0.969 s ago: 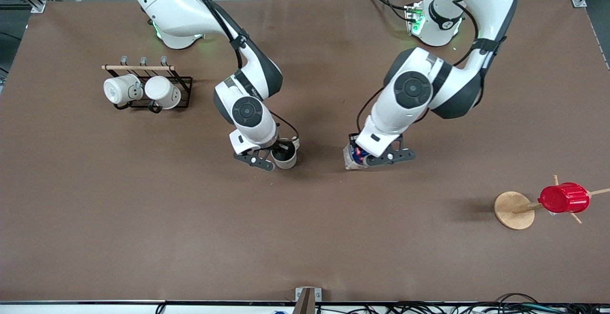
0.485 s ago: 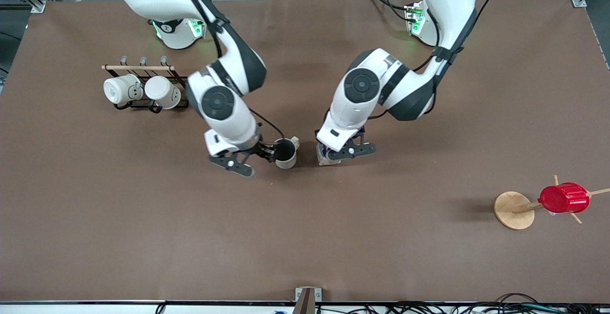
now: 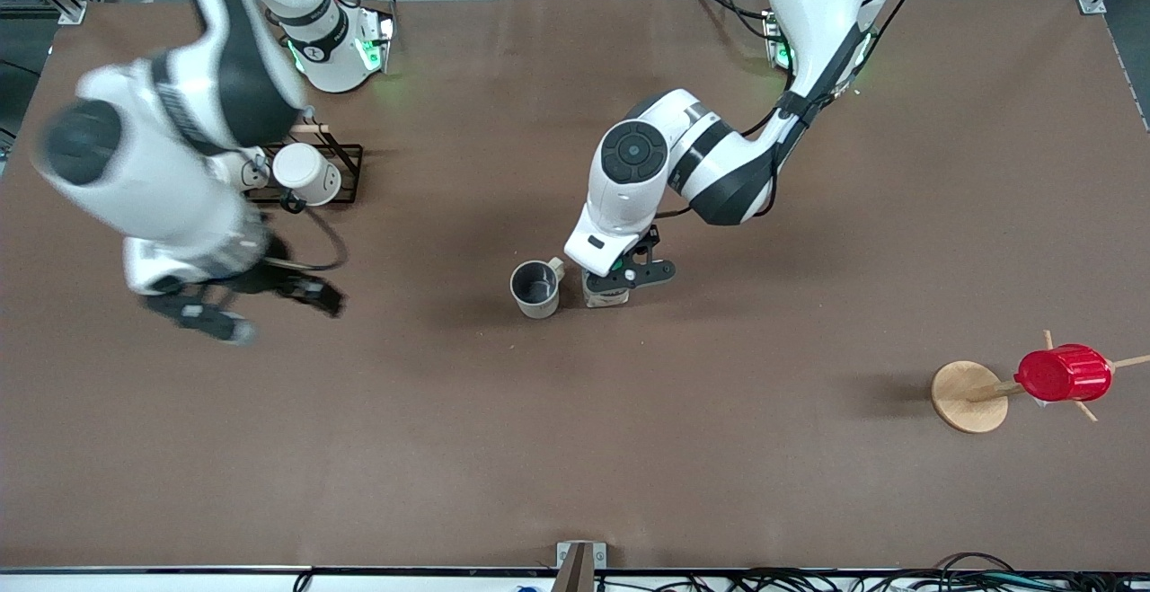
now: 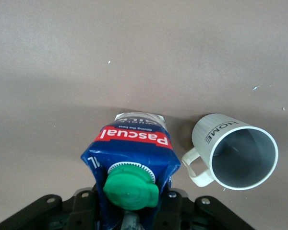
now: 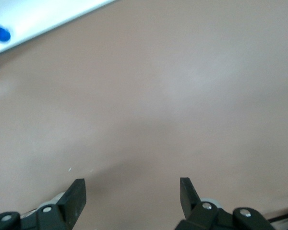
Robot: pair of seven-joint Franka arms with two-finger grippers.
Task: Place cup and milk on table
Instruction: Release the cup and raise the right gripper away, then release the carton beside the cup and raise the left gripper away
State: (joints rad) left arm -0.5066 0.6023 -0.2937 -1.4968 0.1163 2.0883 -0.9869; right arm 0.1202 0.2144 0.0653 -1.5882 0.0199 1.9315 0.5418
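- Near the middle of the table (image 3: 575, 448) the cup (image 3: 535, 288) stands upright and free, its handle turned toward the milk (image 3: 604, 296), which stands just beside it.
- The left gripper (image 3: 620, 279) has its jaws closed on the milk carton, high on its body under the green cap (image 4: 130, 187).
- The carton looks light and a little soft, so I think a hold on its flat sides is safest.
- The cup seems stiff and smooth; its rim or handle gives a good hold.
- The right gripper (image 3: 247, 300) hangs over bare table near the mug rack (image 3: 346, 170), its jaws wide apart and empty.
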